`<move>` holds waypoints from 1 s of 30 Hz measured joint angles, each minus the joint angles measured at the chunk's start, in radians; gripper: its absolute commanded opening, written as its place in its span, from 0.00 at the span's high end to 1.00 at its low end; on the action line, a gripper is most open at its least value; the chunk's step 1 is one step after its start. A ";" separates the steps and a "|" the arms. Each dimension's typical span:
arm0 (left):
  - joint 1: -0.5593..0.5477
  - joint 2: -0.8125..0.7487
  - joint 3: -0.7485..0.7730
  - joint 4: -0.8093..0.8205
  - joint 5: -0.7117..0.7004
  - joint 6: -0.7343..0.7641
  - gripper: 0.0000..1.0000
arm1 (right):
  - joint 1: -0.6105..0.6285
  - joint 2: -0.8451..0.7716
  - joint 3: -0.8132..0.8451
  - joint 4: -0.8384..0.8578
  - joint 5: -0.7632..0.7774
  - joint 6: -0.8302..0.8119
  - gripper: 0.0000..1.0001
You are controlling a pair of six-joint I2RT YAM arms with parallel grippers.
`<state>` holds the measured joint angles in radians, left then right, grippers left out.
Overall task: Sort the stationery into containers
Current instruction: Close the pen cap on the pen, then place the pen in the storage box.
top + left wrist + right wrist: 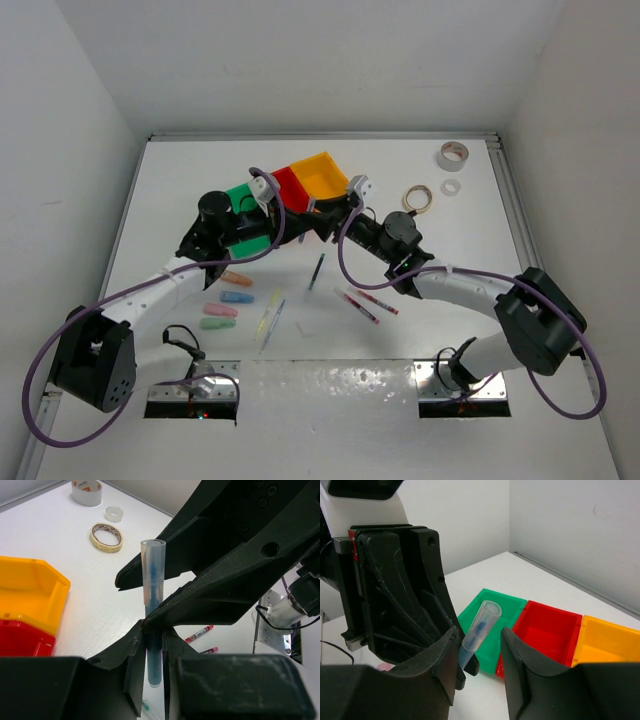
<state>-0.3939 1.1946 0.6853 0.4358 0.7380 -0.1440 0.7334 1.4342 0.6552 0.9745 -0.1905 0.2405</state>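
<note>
Stationery (pixel 237 297) mostly unsorted: pens (pixel 365 305), pastels (pixel 217 323), tapes (pixel 452 155) loose on table (pixel 180 190), bins (pixel 557 609) seemingly bare. Blue pen (pixel 152 580) upright near bins, clenched by left end effector (pixel 152 667); right end effector (pixel 480 632) closing around it.

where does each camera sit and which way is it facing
top: overhead at the near edge, looking down on the table; both arms show
left wrist: on left arm, facing the right gripper and tape rolls; own fingers clamp the pen
right wrist: on right arm, facing the left gripper and bins; own fingers open
shared: both wrist views show the pen
</note>
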 measured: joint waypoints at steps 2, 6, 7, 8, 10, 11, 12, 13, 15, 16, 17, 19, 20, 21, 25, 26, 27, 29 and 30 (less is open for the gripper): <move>0.000 0.000 0.000 0.002 0.000 0.000 1.00 | -0.001 0.000 0.005 -0.006 -0.008 0.002 0.72; 0.000 0.000 0.000 0.018 -0.003 0.006 1.00 | 0.000 0.000 0.023 -0.018 -0.045 0.025 1.00; 0.000 -0.002 0.000 0.025 -0.005 0.009 1.00 | -0.001 0.001 0.026 -0.016 -0.049 0.033 1.00; 0.000 -0.003 0.000 0.032 -0.006 0.009 1.00 | -0.003 0.001 0.027 -0.012 -0.051 0.039 1.00; 0.000 -0.004 0.000 0.036 -0.008 0.011 0.91 | -0.005 0.002 0.027 -0.005 -0.054 0.051 1.00; 0.000 -0.004 0.000 0.037 -0.010 0.012 0.83 | -0.007 0.003 0.027 -0.003 -0.056 0.058 1.00; 0.000 -0.004 0.000 0.037 -0.012 0.013 0.73 | -0.010 0.005 0.028 -0.002 -0.060 0.066 1.00; 0.000 -0.004 0.000 0.039 -0.018 0.012 0.52 | -0.013 0.006 0.030 -0.002 -0.063 0.071 1.00; 0.001 -0.009 0.000 0.047 -0.029 0.010 0.14 | -0.034 0.010 0.033 -0.027 -0.067 0.079 1.00; 0.001 -0.012 0.000 0.061 -0.037 0.015 0.02 | -0.045 0.014 0.036 -0.047 -0.073 0.083 1.00; 0.001 -0.017 0.001 0.071 -0.047 0.010 0.00 | -0.056 0.021 0.042 -0.077 -0.078 0.090 1.00; 0.001 -0.033 0.001 0.077 -0.069 0.008 0.00 | -0.085 0.045 0.071 -0.161 -0.088 0.095 1.00; 0.001 -0.042 0.001 0.075 -0.084 0.010 0.00 | -0.100 0.060 0.101 -0.222 -0.092 0.092 1.00; 0.001 -0.051 0.001 0.067 -0.106 0.013 0.00 | -0.114 0.076 0.137 -0.274 -0.094 0.088 1.00; 0.002 -0.088 0.003 -0.009 -0.237 0.035 0.00 | -0.176 0.214 0.434 -0.540 -0.077 0.027 1.00; 0.002 -0.096 0.003 -0.034 -0.279 0.039 0.00 | -0.185 0.253 0.517 -0.610 -0.065 0.009 1.00; 0.002 -0.105 0.003 -0.065 -0.328 0.043 0.00 | -0.193 0.300 0.607 -0.664 -0.042 -0.015 1.00; 0.002 -0.118 0.003 -0.121 -0.415 0.055 0.00 | -0.203 0.402 0.781 -0.785 0.012 -0.066 1.00; 0.003 -0.124 0.003 -0.146 -0.449 0.060 0.00 | -0.206 0.449 0.856 -0.832 0.039 -0.090 1.00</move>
<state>-0.3908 1.0710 0.6884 0.2893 0.2890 -0.0841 0.5274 1.8828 1.5108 0.1429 -0.1516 0.1509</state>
